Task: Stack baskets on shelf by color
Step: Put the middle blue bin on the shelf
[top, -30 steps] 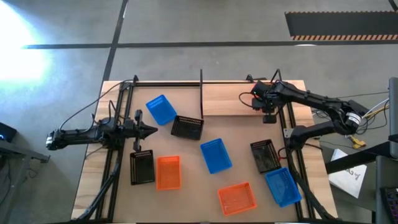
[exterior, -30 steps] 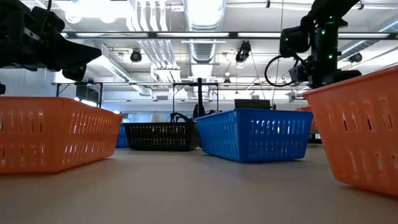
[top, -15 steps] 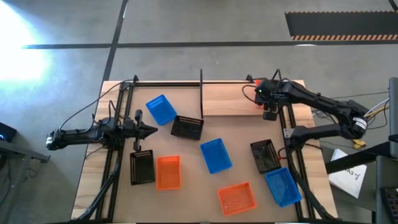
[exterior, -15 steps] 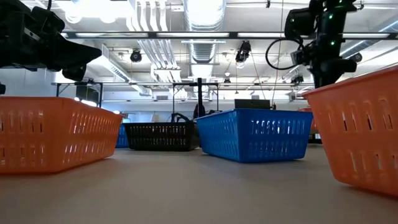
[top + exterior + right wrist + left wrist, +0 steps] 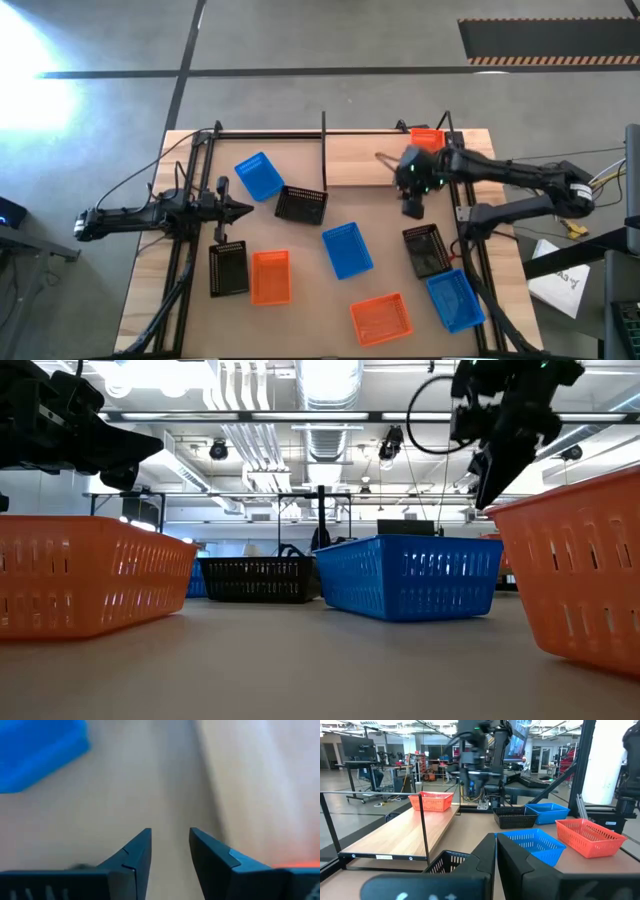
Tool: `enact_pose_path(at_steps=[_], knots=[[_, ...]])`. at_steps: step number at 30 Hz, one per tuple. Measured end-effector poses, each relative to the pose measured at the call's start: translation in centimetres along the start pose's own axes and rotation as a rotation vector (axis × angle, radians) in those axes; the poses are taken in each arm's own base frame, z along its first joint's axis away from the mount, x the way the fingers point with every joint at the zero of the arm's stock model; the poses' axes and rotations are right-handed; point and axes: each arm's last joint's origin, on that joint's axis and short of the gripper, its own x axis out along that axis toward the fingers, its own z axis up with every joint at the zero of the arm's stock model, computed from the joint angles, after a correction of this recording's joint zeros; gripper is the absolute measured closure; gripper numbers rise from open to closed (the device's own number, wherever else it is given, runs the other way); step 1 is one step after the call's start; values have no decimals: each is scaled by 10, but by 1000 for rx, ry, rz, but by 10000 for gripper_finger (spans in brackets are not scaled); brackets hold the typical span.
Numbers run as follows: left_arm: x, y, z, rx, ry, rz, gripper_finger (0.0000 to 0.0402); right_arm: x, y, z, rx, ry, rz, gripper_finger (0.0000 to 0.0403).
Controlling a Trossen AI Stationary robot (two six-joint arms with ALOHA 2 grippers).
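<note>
Waiting at the left table edge, my left gripper point(image 5: 245, 209) is clenched on nothing, fingers pressed together. Beside it lie a blue basket point(image 5: 259, 176), two black ones point(image 5: 301, 205) point(image 5: 229, 269) and an orange basket point(image 5: 271, 277). Mid-table sits another blue one point(image 5: 347, 249), with an orange one point(image 5: 381, 318) near the front edge. My right gripper point(image 5: 413, 207) hangs empty, fingers parted, just in front of the shelf point(image 5: 360, 158). One orange basket point(image 5: 427, 138) already rests on the shelf's right end. A black point(image 5: 426, 250) and a blue basket point(image 5: 454, 299) lie below my right arm. I judge these light, stiff, slightly springy plastic, best pinched over one rim wall.
</note>
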Motion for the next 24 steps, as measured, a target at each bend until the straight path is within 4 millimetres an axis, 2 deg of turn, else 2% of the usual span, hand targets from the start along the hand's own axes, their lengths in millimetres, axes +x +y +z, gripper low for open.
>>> enact_pose_path(at_steps=[5,11,18,21,24], knots=[[0,0,0,0,0,0,402,2,52,-6,-7,-6,15,289],[0,0,0,0,0,0,402,8,100,-15,-28,-62,-27,279],[0,0,0,0,0,0,402,35,141,-2,-110,-174,45,229],[0,0,0,0,0,0,402,51,154,5,-181,-213,85,206],[0,0,0,0,0,0,402,65,163,9,-262,-211,179,199]])
